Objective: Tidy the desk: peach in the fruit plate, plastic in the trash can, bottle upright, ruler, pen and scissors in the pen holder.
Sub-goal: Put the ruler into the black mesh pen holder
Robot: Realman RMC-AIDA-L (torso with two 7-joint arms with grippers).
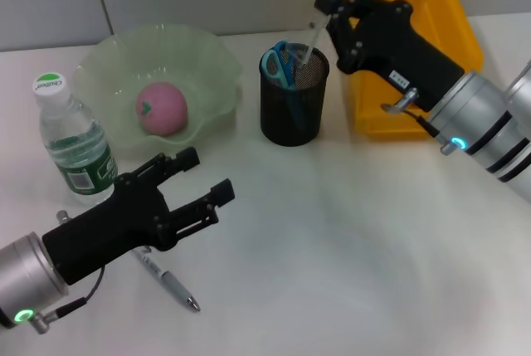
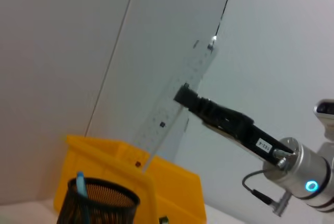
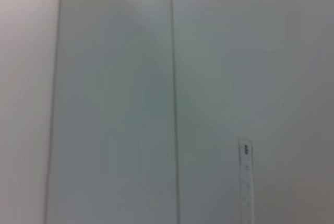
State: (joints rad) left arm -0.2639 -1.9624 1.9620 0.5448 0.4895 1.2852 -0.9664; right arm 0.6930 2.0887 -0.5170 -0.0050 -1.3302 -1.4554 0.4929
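A pink peach (image 1: pixel 161 109) lies in the pale green fruit plate (image 1: pixel 217 56). The bottle (image 1: pixel 72 145) stands upright at the left. A pen (image 1: pixel 170 283) lies on the table under my left arm. My left gripper (image 1: pixel 207 175) hovers open above the table. The black mesh pen holder (image 1: pixel 290 107) holds blue scissors (image 1: pixel 278 62). My right gripper (image 1: pixel 328 1) is shut on a clear ruler (image 1: pixel 310 43), whose lower end is still above the holder. The ruler (image 2: pixel 172 110) also shows in the left wrist view and the ruler (image 3: pixel 245 182) in the right wrist view. Plastic is in view.
A yellow bin (image 1: pixel 452 16) stands just behind and to the right of the pen holder. Behind the desk rises a grey panelled wall (image 3: pixel 115 98). The left wrist view shows the bin (image 2: pixel 125 158) and the holder (image 2: pixel 99 200).
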